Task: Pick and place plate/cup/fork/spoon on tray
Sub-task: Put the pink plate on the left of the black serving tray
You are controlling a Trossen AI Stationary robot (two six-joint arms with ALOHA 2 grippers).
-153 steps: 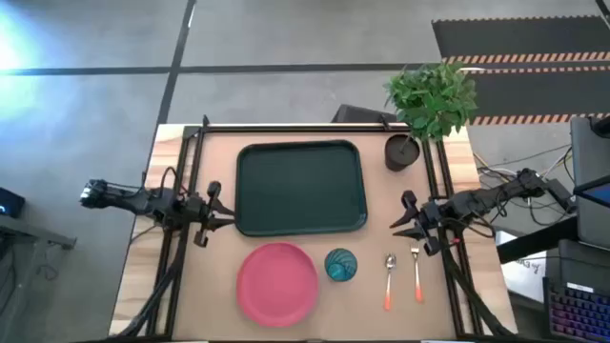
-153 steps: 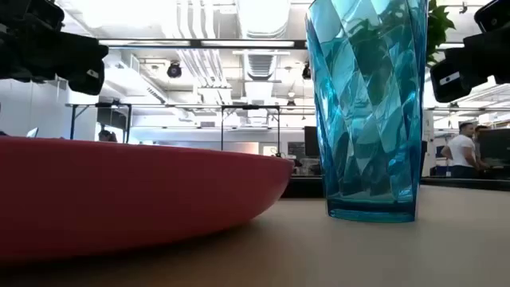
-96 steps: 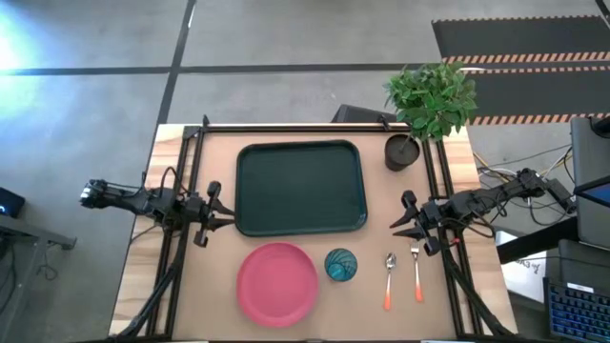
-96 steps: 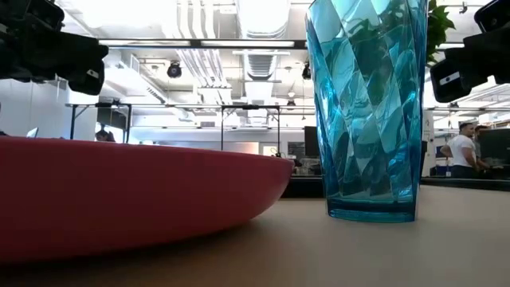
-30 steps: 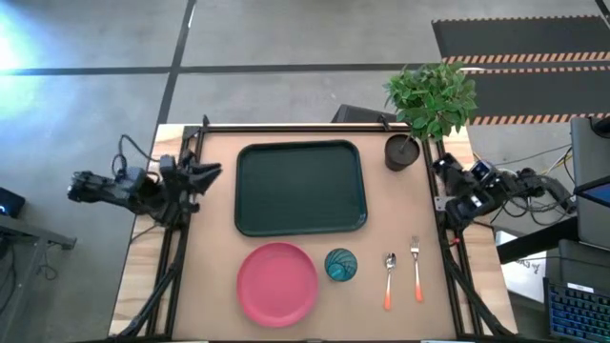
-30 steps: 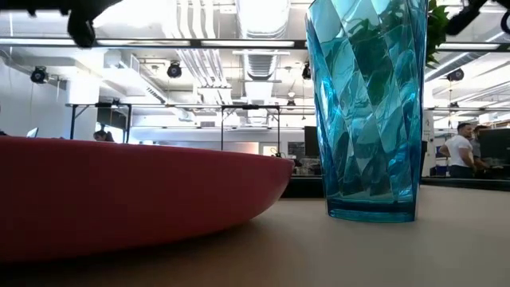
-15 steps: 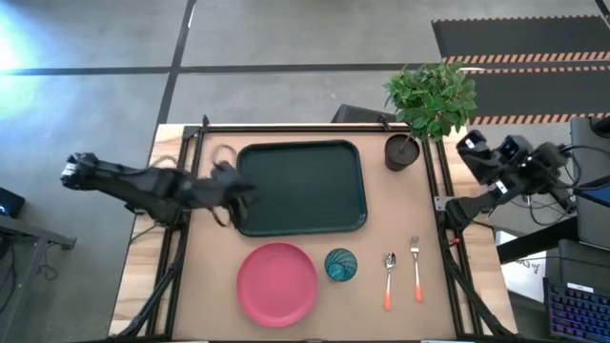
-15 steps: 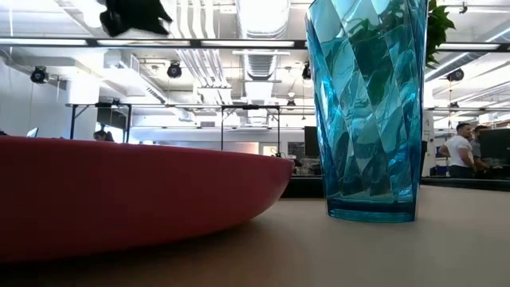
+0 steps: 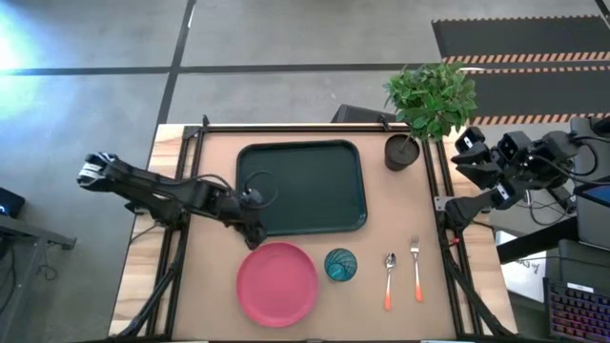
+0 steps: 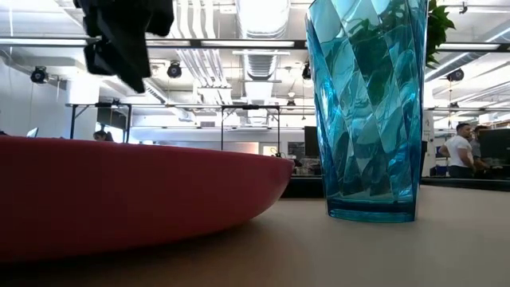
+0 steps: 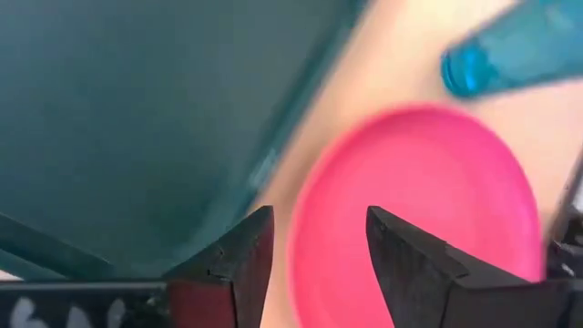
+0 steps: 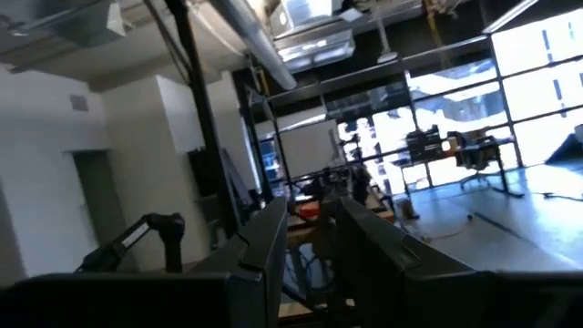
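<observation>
Left gripper (image 9: pixel 255 232) sits low over the counter (image 9: pixel 210 305), at the near-left corner of the tray (image 9: pixel 300 187) and just above the far-left edge of the plate (image 9: pixel 277 283); jaws part open, nothing between them. Left wrist view confirms: both fingers (image 11: pixel 239 264) apart, with the plate (image 11: pixel 414 205) and the tray's rim (image 11: pixel 273 164) beyond them, cup (image 11: pixel 515 59) further off

Right gripper (image 9: pixel 464 152) is raised off to the counter's right side beside the plant pot (image 9: pixel 401 151), pointing away from the work; right wrist view shows only the room, jaws narrow with a slim gap, holding nothing

Tray is empty, in the middle of the counter's far half. Plate lies on the counter in front of the tray, cup (image 9: pixel 340 264) upright just right of the plate, not touching. Spoon (image 9: pixel 389 279) and fork (image 9: pixel 416 270) lie side by side right of the cup, handles toward the near edge, fork outermost

Low view: plate (image 10: pixel 135 195) and cup (image 10: pixel 368 108) fill the foreground, left gripper (image 10: pixel 119 36) hangs above the plate
</observation>
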